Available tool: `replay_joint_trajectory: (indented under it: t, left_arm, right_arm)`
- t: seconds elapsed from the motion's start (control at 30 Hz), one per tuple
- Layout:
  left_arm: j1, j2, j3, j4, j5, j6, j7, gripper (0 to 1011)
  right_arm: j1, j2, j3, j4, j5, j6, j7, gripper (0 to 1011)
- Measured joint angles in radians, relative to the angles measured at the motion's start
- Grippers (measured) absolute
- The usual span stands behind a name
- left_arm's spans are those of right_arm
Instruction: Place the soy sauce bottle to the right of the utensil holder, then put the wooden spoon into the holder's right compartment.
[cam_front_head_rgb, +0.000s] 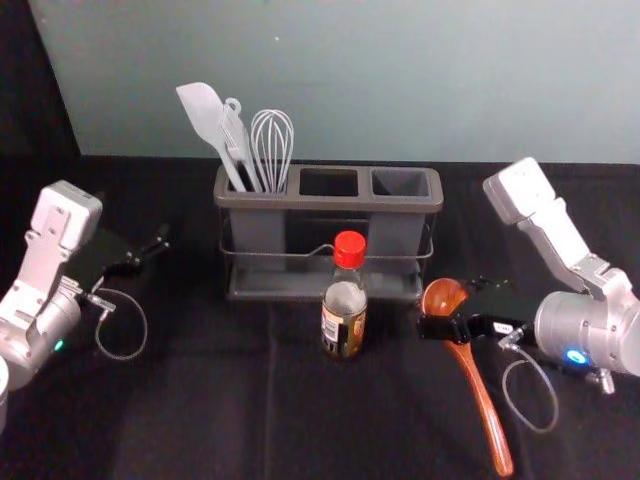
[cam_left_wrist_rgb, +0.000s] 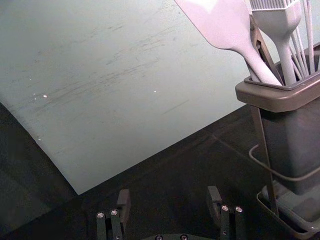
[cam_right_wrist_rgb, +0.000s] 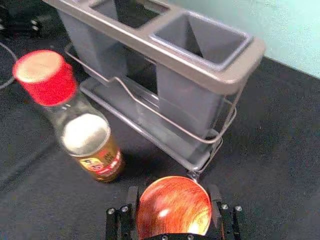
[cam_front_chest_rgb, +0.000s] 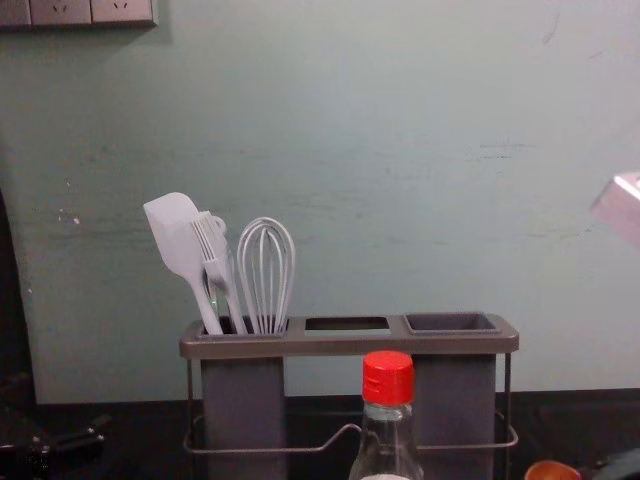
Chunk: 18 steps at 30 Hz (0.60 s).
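Standing upright before the utensil holder (cam_front_head_rgb: 290, 203), the red-capped soy sauce bottle (cam_front_head_rgb: 345, 312) looks like the first job. A sound approach would open the right gripper (cam_right_wrist_rgb: 174, 194), raise it clear of the wooden spoon (cam_front_head_rgb: 482, 400), close squarely on the bottle's body below the cap, then carry it level past the front wire to the holder's right—clear of the spoon. The right gripper's fingers are closed on the spoon's bowl—gripping it; the left gripper (cam_left_wrist_rgb: 168, 192), open, is parked left of the holder.
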Motion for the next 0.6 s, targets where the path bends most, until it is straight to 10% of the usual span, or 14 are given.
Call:
replay_joint_trajectory:
  t: [0.4, 0.6]
  left_arm:
    - [0.0, 0.0, 0.0, 0.0, 0.0, 0.0, 0.0, 1005]
    - [0.0, 0.0, 0.0, 0.0, 0.0, 0.0, 0.0, 1005]
  right_arm:
    - [-0.062, 0.024, 0.043, -0.094, 0.007, -0.111, -0.035, 848]
    - [-0.125, 0.021, 0.078, -0.127, -0.025, -0.314, -0.083, 848]
